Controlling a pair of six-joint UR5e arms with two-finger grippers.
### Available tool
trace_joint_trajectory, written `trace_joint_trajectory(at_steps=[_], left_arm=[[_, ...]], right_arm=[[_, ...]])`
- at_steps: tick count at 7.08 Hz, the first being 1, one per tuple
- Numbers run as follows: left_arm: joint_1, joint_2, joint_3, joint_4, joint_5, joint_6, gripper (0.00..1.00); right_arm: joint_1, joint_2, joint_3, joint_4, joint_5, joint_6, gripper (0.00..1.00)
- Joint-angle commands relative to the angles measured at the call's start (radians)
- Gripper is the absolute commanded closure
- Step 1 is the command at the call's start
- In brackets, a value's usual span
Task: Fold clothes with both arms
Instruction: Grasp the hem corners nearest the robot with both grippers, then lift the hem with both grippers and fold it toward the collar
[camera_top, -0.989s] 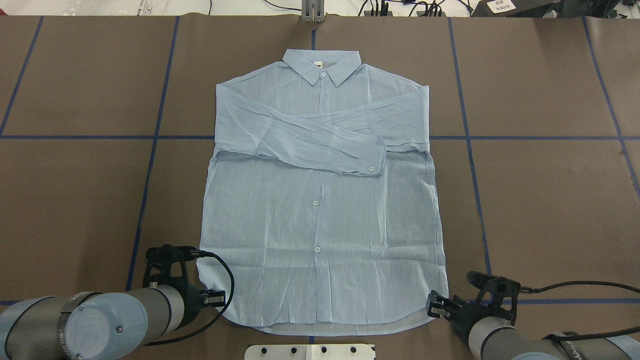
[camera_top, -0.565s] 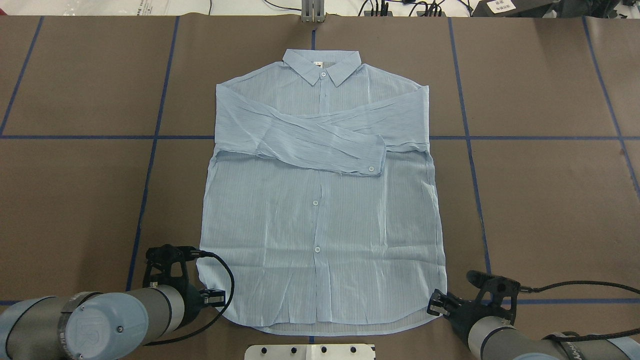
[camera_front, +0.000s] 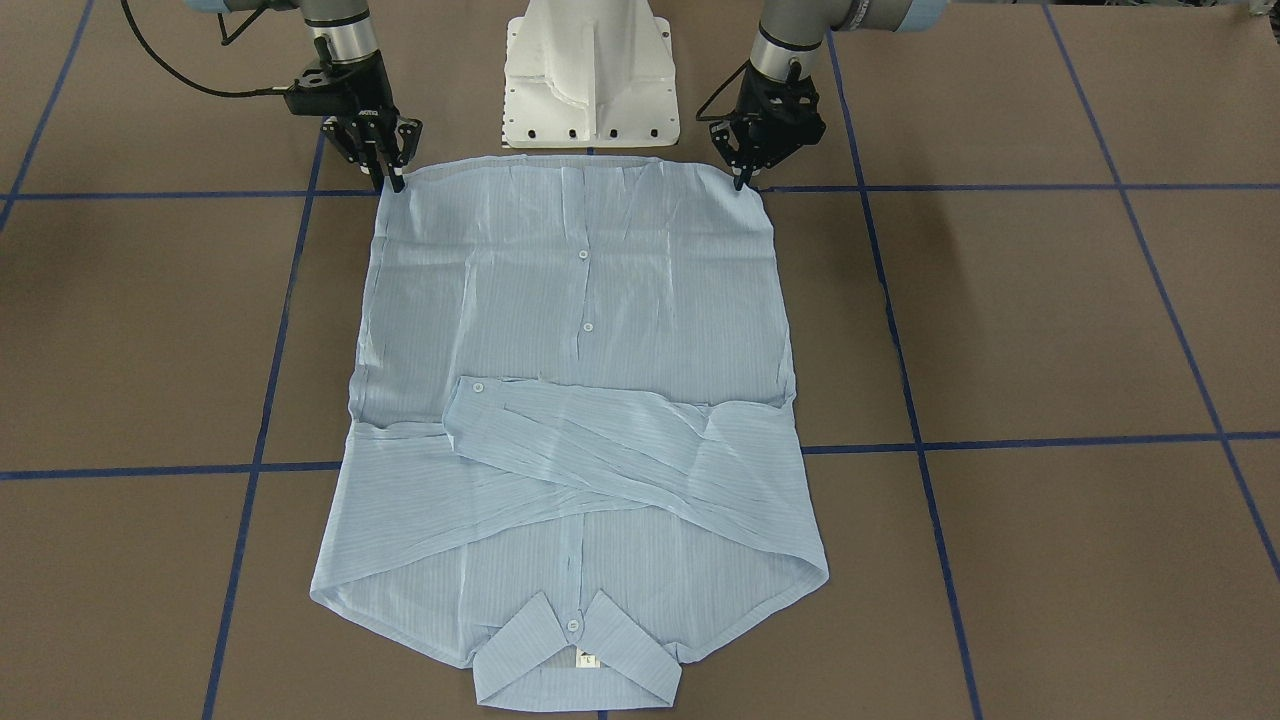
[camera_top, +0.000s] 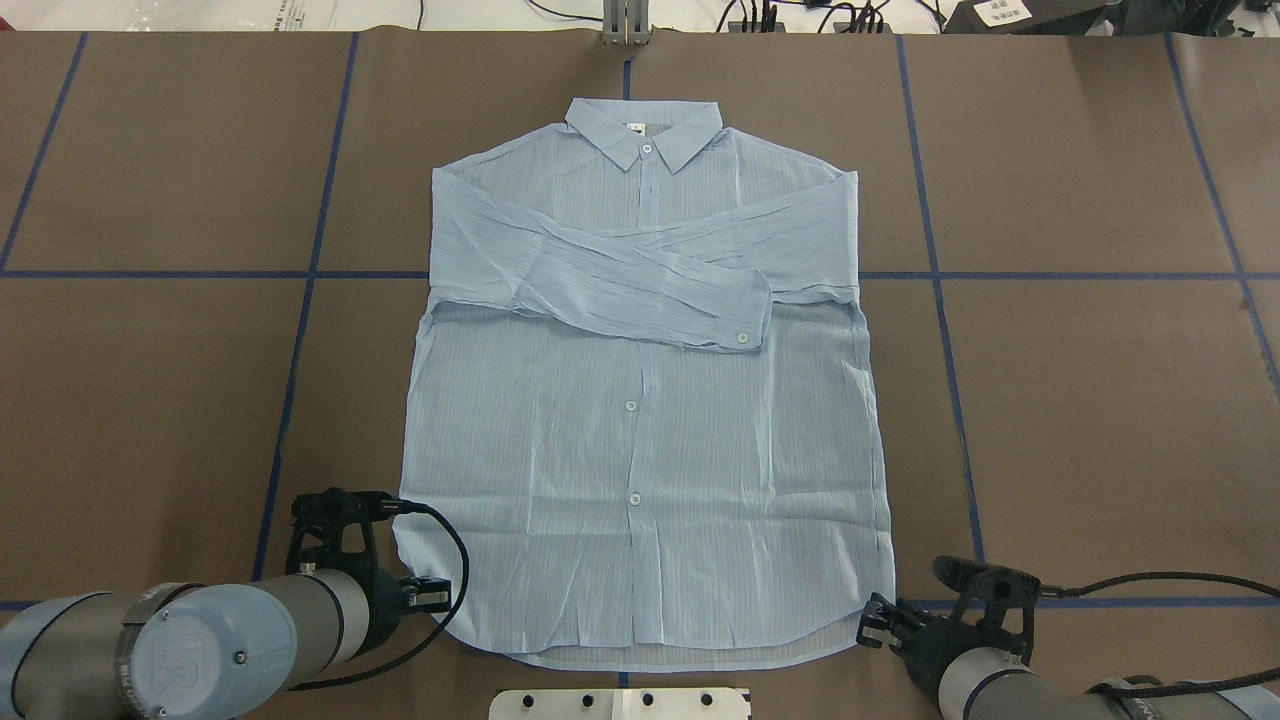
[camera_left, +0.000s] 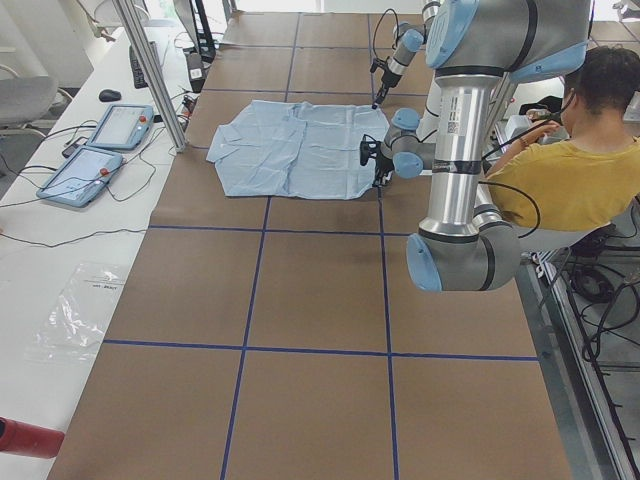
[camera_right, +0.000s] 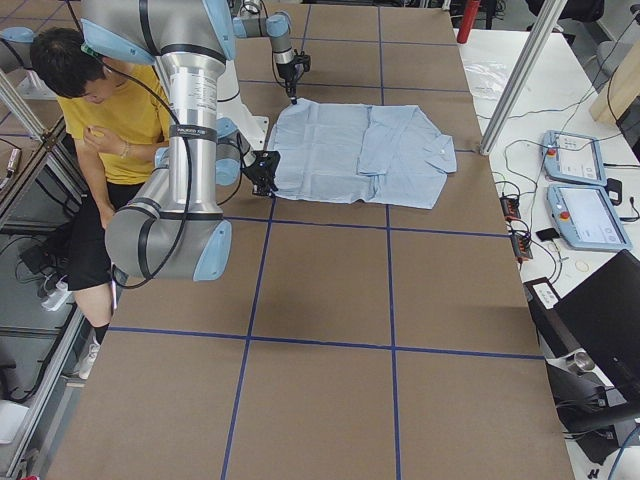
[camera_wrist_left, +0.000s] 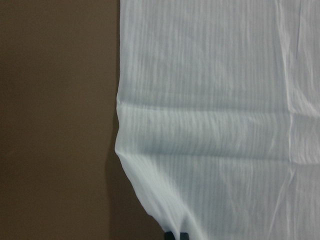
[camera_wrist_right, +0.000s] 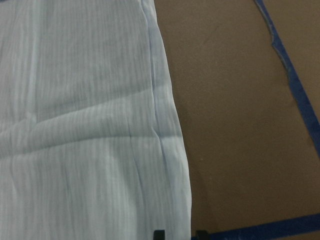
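1. Shirt lies flat, front up, in the middle of the tabletop, with its collar toward the far edge and its sleeves crossed over the chest.
2. Left gripper is at the hem's left corner by the robot-side edge, jaws pinched together on the cloth.
3. Right gripper is at the hem's right corner, jaws apart and straddling the shirt's side edge.

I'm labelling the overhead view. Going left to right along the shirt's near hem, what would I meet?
left gripper → shirt → right gripper
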Motion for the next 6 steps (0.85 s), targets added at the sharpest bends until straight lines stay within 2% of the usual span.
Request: trace_joint_trajectory(at_steps=[1, 2, 4, 5, 6], left_arm=[[0.0, 0.0, 0.0, 0.0, 0.0, 0.0, 1.0], [0.0, 0.0, 0.0, 0.0, 0.0, 0.0, 1.0], [0.0, -0.002, -0.017, 0.0, -0.006, 0.002, 1.0], [-0.002, 0.008, -0.088, 0.008, -0.012, 0.009, 1.0], [-0.003, 0.023, -0.2, 0.061, -0.053, 0.024, 1.0]], right_arm=[[-0.005, -0.001, -0.001, -0.002, -0.001, 0.0, 0.81], [-0.005, 0.001, 0.0, -0.002, -0.001, 0.002, 1.0], [-0.002, -0.001, 0.006, -0.019, 0.002, 0.0, 1.0], [0.0, -0.001, 0.113, -0.168, 0.026, 0.0, 1.0], [0.0, -0.004, 0.273, -0.3, 0.112, 0.0, 1.0]])
